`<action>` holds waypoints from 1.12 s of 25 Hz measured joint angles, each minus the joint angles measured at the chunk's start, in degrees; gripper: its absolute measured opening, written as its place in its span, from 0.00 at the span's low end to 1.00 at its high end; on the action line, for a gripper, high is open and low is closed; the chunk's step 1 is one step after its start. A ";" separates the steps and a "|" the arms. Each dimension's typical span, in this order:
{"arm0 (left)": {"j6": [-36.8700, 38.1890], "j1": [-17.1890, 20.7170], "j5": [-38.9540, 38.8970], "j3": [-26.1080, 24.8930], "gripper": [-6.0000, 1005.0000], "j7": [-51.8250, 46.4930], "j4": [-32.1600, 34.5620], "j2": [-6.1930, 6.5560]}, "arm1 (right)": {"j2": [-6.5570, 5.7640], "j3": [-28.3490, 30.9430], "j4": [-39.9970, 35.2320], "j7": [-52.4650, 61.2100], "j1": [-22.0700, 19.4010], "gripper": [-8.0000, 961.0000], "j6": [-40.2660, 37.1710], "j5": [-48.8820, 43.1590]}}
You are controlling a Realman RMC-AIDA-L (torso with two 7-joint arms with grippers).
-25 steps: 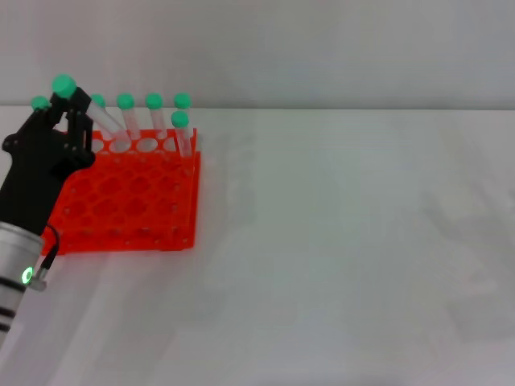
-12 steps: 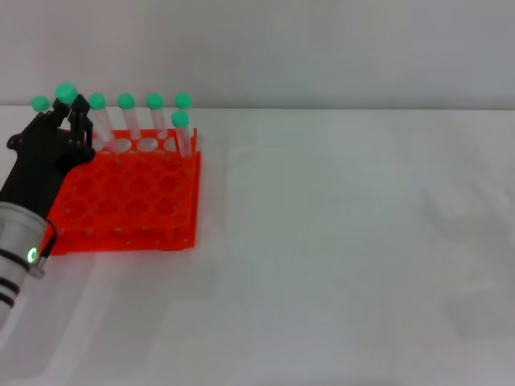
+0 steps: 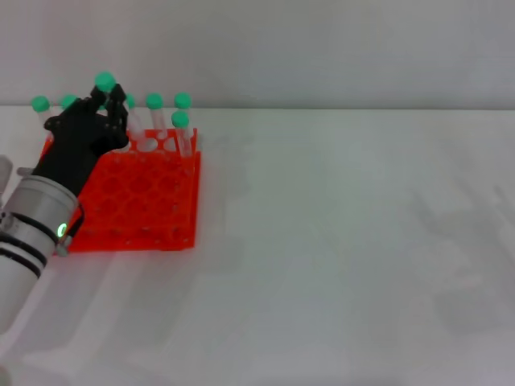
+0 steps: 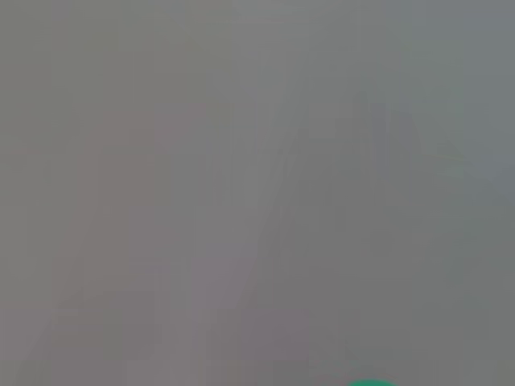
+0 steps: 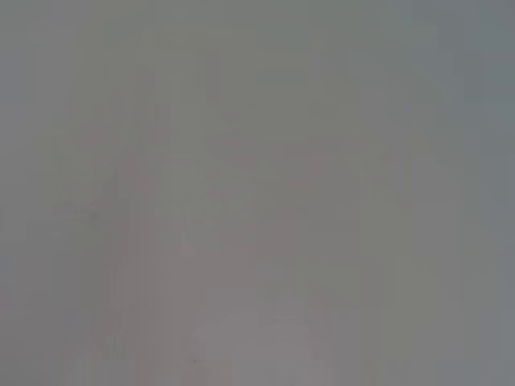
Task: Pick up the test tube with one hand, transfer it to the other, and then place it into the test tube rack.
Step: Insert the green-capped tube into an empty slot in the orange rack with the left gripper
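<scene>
The orange-red test tube rack (image 3: pixel 149 197) stands at the left of the white table in the head view. My left gripper (image 3: pixel 109 98), black with a green light on its silver wrist, is over the rack's back row and shut on a test tube. The tube's green cap (image 3: pixel 105 80) sticks up above the fingers, and its clear body is mostly hidden by them. A sliver of green cap (image 4: pixel 370 383) shows at the edge of the left wrist view. My right gripper is out of view, and its wrist view shows only blank grey.
Several other green-capped tubes stand in the rack's back rows, for example one at the left (image 3: pixel 39 103) and two at the right (image 3: pixel 183 100) (image 3: pixel 179 120). The white table (image 3: pixel 346 241) stretches to the right of the rack.
My left gripper has moved right along the rack's back row with the tube in it; the cap went from far left to near the middle of the row.
</scene>
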 joint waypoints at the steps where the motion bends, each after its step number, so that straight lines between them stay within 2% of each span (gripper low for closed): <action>1: 0.88 -0.43 0.37 -0.01 0.27 0.02 0.02 0.00 | -0.01 0.00 0.01 0.00 0.01 0.84 -0.02 0.00; 28: 13.35 -4.36 2.44 0.10 0.31 2.65 0.24 -0.15 | -0.04 0.24 0.01 0.00 0.50 0.84 0.05 0.36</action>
